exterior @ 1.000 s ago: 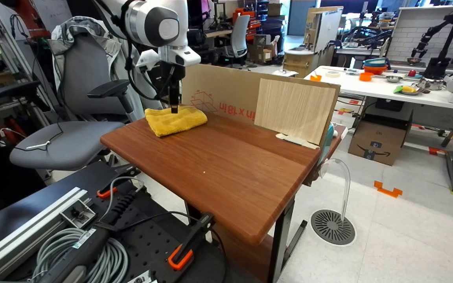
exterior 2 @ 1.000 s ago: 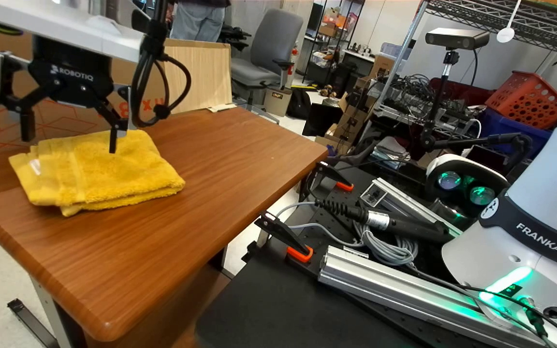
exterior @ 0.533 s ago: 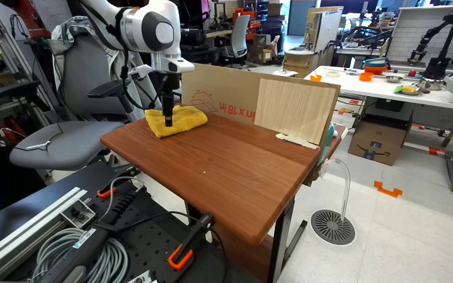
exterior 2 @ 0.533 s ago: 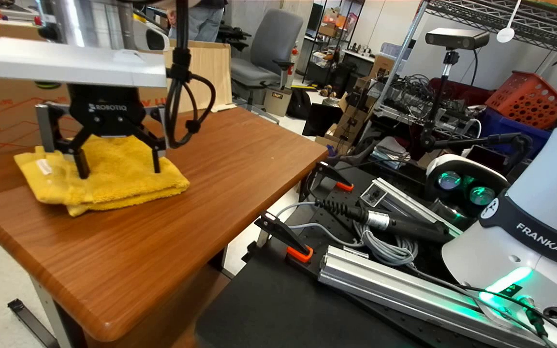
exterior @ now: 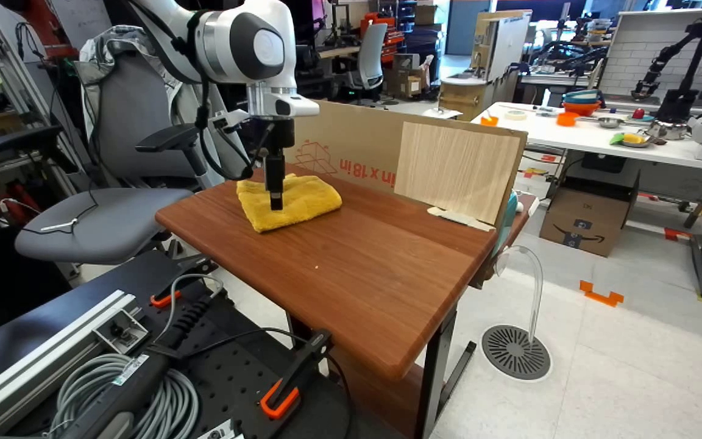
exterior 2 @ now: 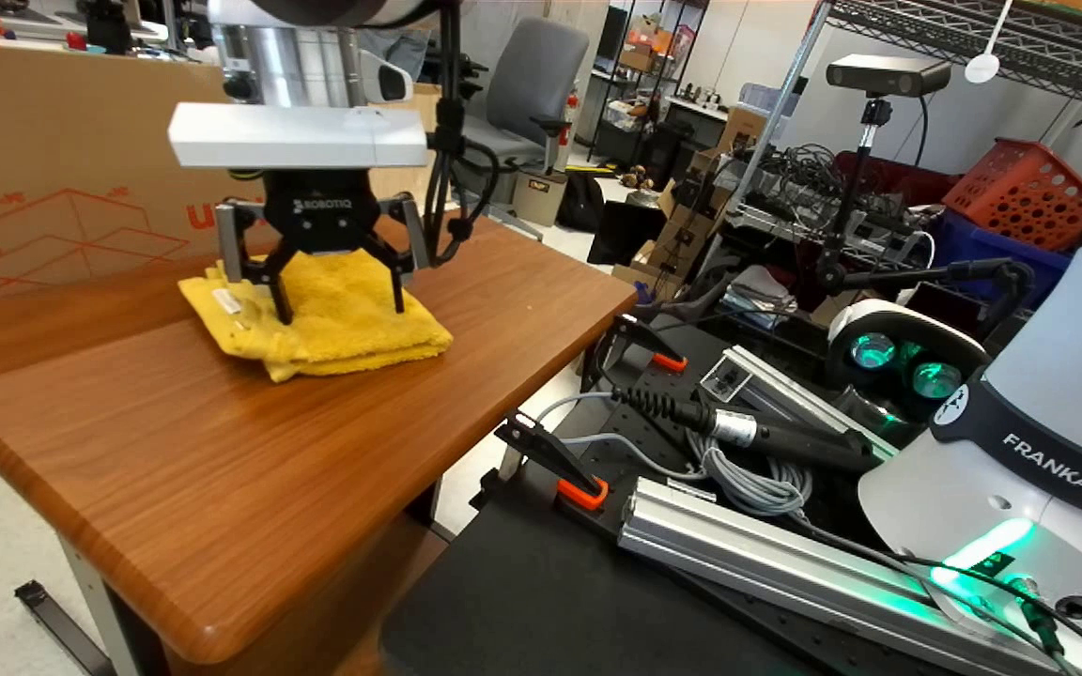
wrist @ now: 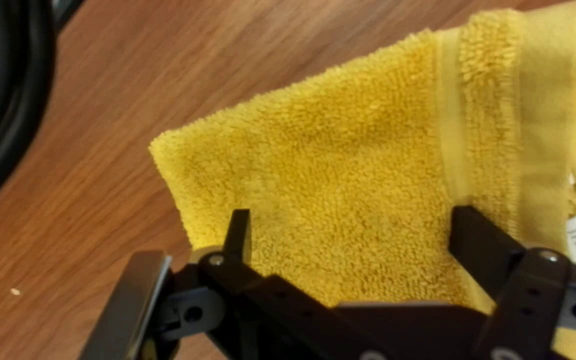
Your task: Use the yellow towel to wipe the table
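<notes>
A folded yellow towel lies flat on the brown wooden table. It shows in both exterior views and fills much of the wrist view, where its white tag is at the right. My gripper points down on top of the towel, with its fingertips apart and touching or pressing on the cloth. In the wrist view the gripper has its fingers wide apart, with flat towel between them and no fold pinched.
A cardboard panel and a pale wood board stand along the table's back edge. A small white speck lies on the tabletop. A black side table with orange clamps stands beside it.
My gripper came down onto the towel, then moved across the table toward the wood-board end. The towel slid along with it, away from the chair end. The fingers stayed apart.
</notes>
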### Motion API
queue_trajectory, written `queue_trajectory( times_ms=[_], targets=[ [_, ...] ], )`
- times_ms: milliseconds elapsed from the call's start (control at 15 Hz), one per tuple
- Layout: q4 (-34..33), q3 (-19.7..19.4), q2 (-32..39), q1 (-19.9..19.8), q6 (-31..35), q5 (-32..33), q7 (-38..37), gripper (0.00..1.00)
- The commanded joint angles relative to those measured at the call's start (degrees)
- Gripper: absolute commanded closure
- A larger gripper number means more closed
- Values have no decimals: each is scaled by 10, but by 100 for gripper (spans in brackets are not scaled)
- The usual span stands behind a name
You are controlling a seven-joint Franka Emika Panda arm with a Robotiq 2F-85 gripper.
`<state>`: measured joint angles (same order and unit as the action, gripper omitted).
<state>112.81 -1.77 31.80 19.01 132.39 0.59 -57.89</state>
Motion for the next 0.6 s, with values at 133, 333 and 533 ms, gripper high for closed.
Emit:
queue_trajectory(
  times_ms=[133, 333, 533],
  targets=[
    [92, 1, -87, -62, -53, -10, 20, 0],
    [111, 6, -103, -72, -51, -1, 29, 0],
    [94, 5, -81, -73, -45, -1, 21, 0]
  ],
)
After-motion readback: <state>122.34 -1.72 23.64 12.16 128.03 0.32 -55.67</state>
